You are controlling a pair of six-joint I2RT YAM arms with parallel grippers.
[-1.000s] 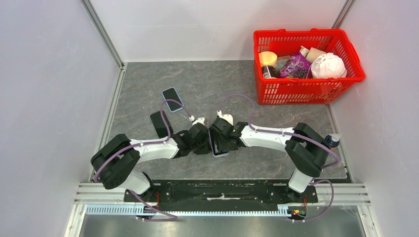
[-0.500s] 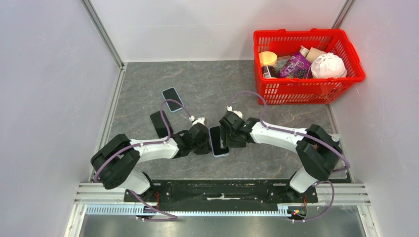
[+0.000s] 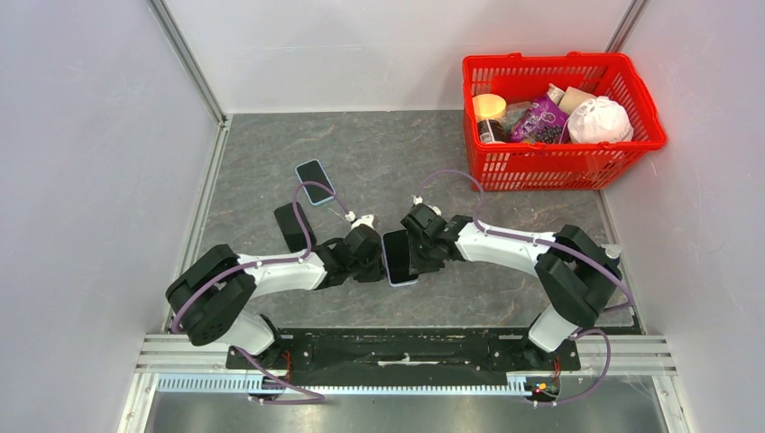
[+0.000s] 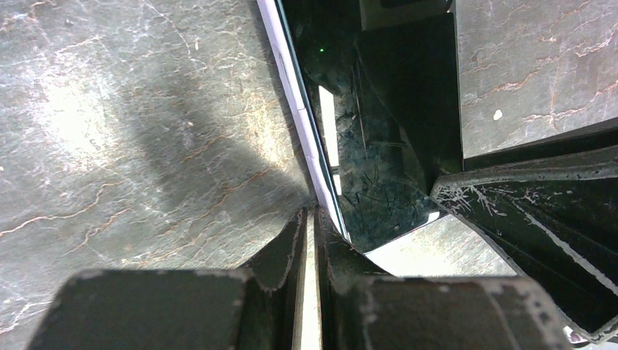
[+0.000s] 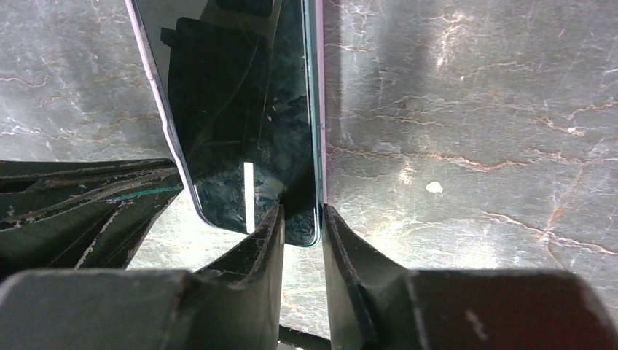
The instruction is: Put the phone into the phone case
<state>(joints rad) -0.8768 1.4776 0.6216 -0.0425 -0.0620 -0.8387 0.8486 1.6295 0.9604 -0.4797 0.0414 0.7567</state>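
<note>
Phone: lying on the table between the two grippers, near the middle of the front edge. It is long axis front to back, dark glass facing up. Lilac rim visible in both wrist views.

Left gripper: on the phone's left long edge. In the left wrist view the fingers are pressed nearly together, pinching the thin rim at the phone's near corner.

Right gripper: on the phone's right long edge. In the right wrist view one finger is over the glass and the other beside the lilac rim, still closing, so the edge is not yet clamped.

Both arms reach inward from their bases and meet at the phone.

Blue-rimmed slab: flat on the table, behind and left of the phone, well apart from it.

Black slab: flat, just beside the left forearm, between the blue-rimmed slab and the front edge. Cannot tell which of the two slabs is the case.

Red basket: far right corner, holding assorted items.
</note>
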